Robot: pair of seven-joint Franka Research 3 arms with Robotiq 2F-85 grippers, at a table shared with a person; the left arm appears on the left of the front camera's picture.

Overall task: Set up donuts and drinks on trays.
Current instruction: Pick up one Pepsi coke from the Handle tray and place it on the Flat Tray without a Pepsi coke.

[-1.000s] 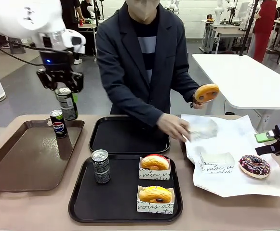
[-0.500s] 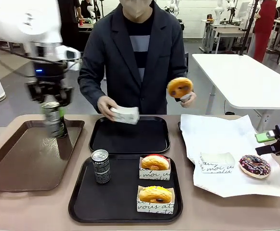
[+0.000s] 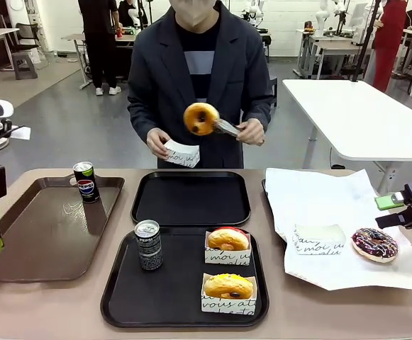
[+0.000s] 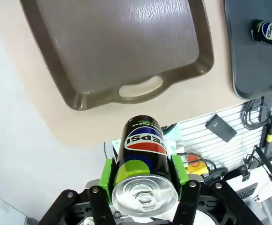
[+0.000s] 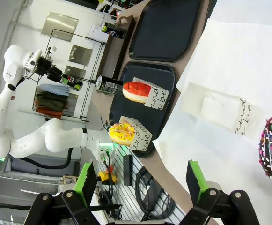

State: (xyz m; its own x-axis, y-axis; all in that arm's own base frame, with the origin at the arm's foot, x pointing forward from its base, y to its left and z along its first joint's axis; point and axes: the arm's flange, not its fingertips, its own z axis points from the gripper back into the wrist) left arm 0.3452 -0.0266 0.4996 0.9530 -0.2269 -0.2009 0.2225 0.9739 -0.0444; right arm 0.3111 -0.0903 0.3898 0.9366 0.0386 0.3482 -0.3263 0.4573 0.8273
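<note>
Left tool (image 4: 143, 172) clamped on can (image 4: 144, 140), swung left off brown tray (image 4: 117, 47), right tool (image 5: 141, 182) open, empty, unmoved

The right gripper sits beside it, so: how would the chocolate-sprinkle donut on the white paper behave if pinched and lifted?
The chocolate-sprinkle donut looks soft and iced, so a hard pinch would probably dent it or smear sprinkles. Lying flat, without a holder, it seems unlikely to roll. Pushed, it may drag the thin white paper along.
</note>
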